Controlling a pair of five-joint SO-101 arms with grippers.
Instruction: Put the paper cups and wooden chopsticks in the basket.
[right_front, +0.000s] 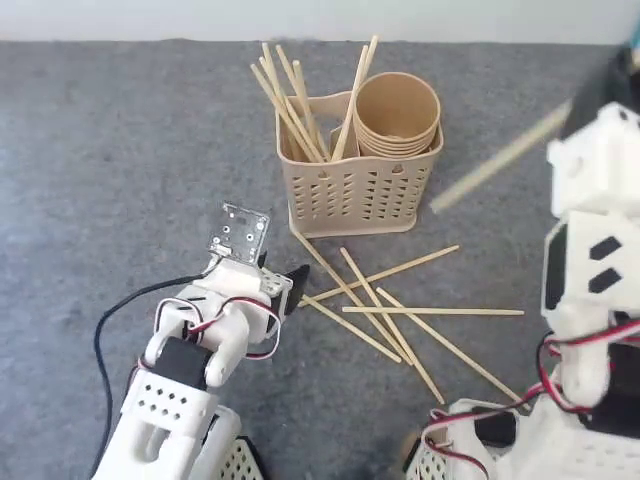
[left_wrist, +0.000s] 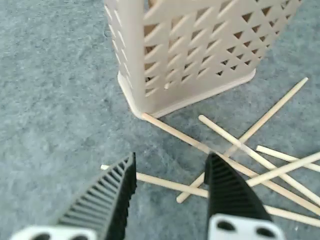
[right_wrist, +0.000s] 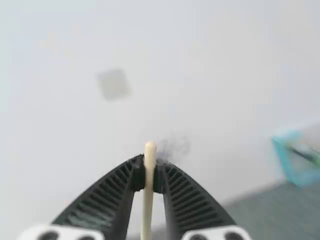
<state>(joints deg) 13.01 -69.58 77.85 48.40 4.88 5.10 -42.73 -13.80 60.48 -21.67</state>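
left end effector (left_wrist: 171, 165): fingers are standing spread, hovering low over the grey tabletop (right_front: 120, 150) just in front of the basket (right_front: 360, 190).
right end effector (right_wrist: 148, 170): fingers are pressing together, pinching one held chopstick (right_wrist: 148, 210) near its end, raised and facing a pale wall.
paper cups (right_front: 397, 110): sitting stacked inside the basket, in the compartment on the right arm's side.
stored chopsticks (right_front: 300, 105): several are leaning in the basket's other compartment.
loose chopsticks (right_front: 400, 310): lying crossed on the tabletop in front of the basket, between the two arms.
nearest chopstick (left_wrist: 165, 182): lying flat below the left end effector, running across the gap between its spread fingers.
step in hand (judged): the left arm is lining up a pick on the nearest chopstick; the right arm is carrying its chopstick for delivery.
technique: keep the fingers straddling the one stick away from the crossings, descend until the tips are nearly touching the tabletop, then close squarely.
caution: a grip taken over a crossing is likely to be lifting two sticks or flicking one away.
delivery: tilt the held chopstick upright before lowering it into the basket.
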